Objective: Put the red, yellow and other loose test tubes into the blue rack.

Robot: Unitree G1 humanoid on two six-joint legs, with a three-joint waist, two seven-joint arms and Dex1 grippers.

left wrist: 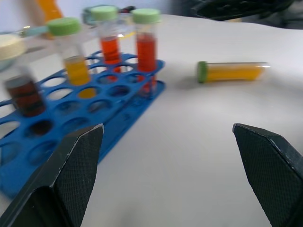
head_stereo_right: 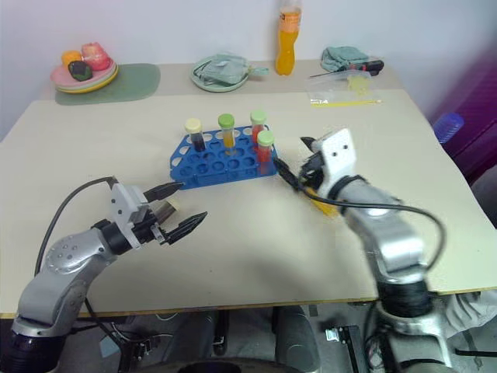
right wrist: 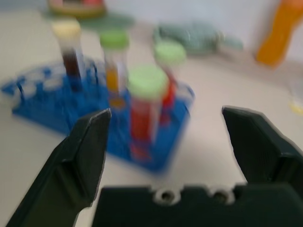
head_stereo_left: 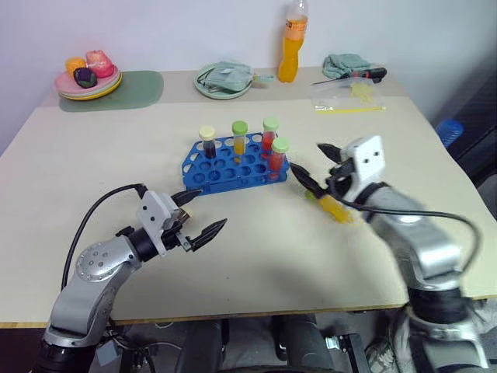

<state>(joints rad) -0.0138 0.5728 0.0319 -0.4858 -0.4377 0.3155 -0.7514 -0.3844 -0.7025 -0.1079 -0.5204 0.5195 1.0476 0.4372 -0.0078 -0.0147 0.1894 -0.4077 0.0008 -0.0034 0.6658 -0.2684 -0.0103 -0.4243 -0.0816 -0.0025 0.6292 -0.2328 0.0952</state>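
Observation:
The blue rack stands mid-table with several tubes upright in it: a cream-capped dark one, a green-capped yellow one and two green-capped red ones. One loose yellow test tube with a green cap lies on the table right of the rack, partly hidden under my right hand in the head views. My right gripper is open and empty, just right of the rack and above that tube. In front of the rack my left gripper hovers open with nothing in it.
Along the back edge are a plate of toy fruit on a green mat, a bowl with a cloth, an orange bottle, a plastic bag, a screwdriver and a rag.

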